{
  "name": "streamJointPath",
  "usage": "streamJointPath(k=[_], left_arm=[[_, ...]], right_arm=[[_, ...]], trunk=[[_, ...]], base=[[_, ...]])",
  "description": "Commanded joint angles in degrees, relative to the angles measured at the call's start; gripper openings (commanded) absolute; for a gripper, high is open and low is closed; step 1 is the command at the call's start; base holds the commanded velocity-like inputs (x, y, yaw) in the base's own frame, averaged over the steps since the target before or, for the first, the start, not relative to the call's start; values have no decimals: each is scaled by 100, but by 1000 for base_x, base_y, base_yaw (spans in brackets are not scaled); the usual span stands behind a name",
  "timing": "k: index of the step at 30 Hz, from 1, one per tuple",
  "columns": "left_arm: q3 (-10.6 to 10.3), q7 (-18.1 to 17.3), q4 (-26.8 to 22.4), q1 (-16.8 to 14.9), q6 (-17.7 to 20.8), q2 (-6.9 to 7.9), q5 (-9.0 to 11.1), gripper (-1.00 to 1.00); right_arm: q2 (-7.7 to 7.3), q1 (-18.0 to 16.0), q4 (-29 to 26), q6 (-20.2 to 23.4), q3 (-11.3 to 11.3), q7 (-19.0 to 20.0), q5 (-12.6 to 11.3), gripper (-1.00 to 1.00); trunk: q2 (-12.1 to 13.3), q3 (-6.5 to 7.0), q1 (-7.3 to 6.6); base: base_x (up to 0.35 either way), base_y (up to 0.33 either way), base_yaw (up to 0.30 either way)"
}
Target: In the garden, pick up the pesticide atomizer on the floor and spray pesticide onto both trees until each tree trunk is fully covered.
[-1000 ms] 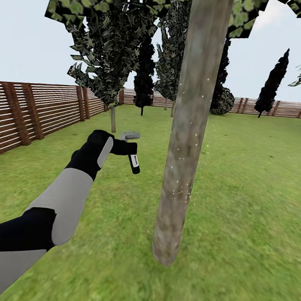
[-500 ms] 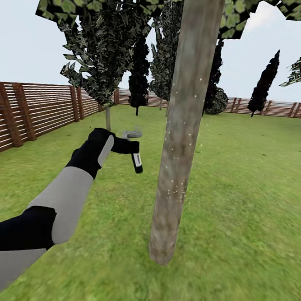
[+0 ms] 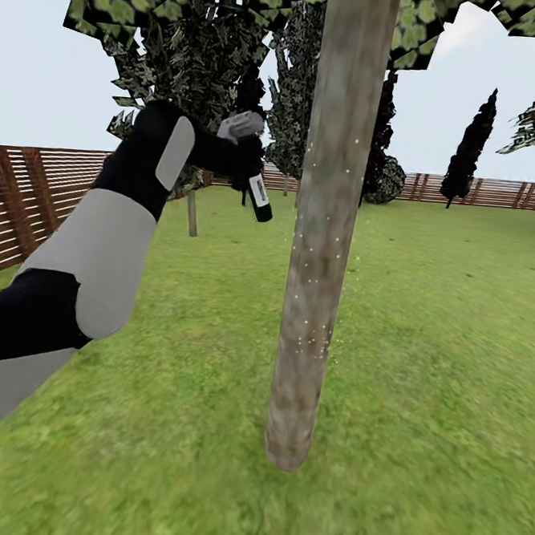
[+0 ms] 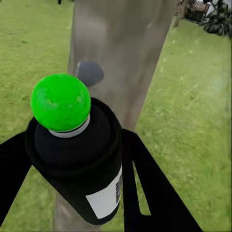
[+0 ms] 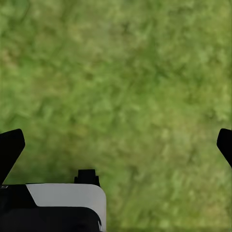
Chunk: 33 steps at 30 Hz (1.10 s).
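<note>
Atomizer half-hidden in left gripper, trunk top cropped

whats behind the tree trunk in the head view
Behind the tree trunk lie the lawn, a brown slatted fence, dark cypresses and sky. The trunk covers a strip of fence and foliage directly behind it, so that part cannot be seen.

Count: one pesticide atomizer; one near tree trunk, centre frame; one thin far trunk, centre left; three dark cypresses, one upper right.
</note>
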Motion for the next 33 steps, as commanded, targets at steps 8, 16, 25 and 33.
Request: streamJointPath(k=[8,16,25,33], left_arm=[[38,-17,319,-49,29,-5,814,-100],[54,-43,1485,-50,-114,-5,835,-100],[-104,-907,2012,-50,-363,-5,828,-100],[-578,-1048,2596,-41,-684,-5,794,-100]], right_arm=[[1,-11,29,-35,14,-24,29,100],[1,-11,28,-34,14,-24,29,100],[1,-11,27,-34,14,-24,29,100],[1,-11,30,-34,14,-24,29,100]], trunk=[[-9,-11,2],[-9,-11,2],[-9,-11,2],[-9,-11,2]], base=[[0,0,0],[0,0,0],[0,0,0],[0,0,0]])
